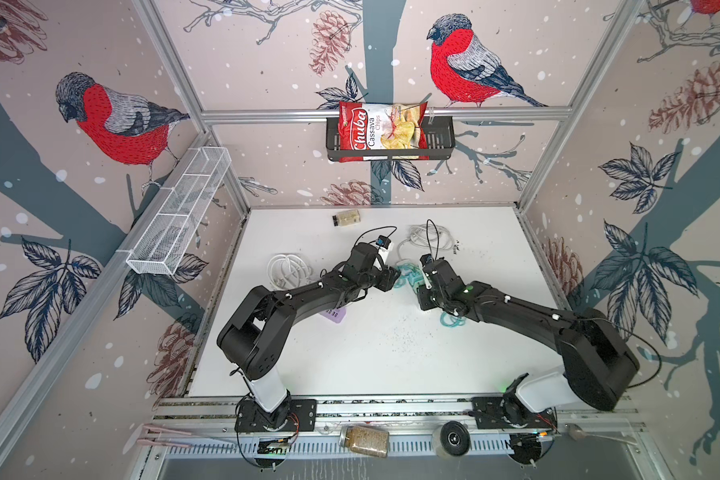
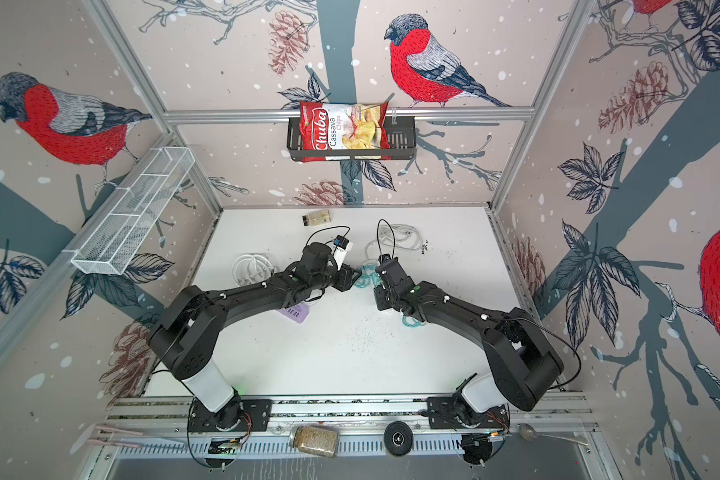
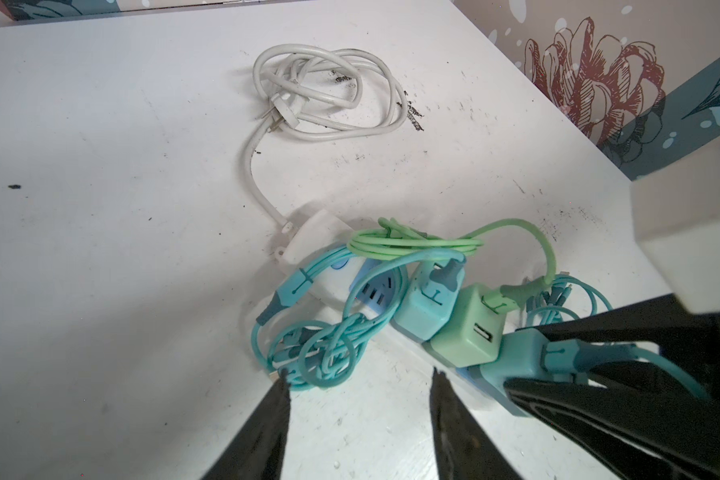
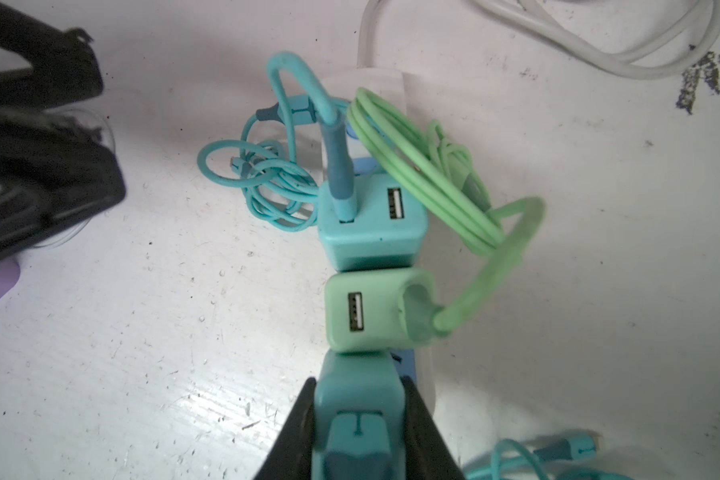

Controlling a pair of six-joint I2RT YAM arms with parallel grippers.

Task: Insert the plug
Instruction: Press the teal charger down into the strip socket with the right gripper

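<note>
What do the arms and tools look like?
Both are matte black with white base links: left arm, right arm. Thin black cables loop off the wrists. Left tool and right tool have black tapered fingers.

Two teal chargers [image 4: 371,241] [image 4: 354,386], one green charger [image 4: 381,332] — two white cord coils [image 1: 287,270] [image 1: 427,239] — two jars [image 1: 346,217] [image 1: 364,441].

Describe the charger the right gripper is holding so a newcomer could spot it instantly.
On the white table, a white power strip near the middle carries three charger cubes in a row. The one meant is the teal charger at the end away from the strip's cord, beside the green charger. Unlike the other teal cube, it sits clamped in the right gripper.
</note>
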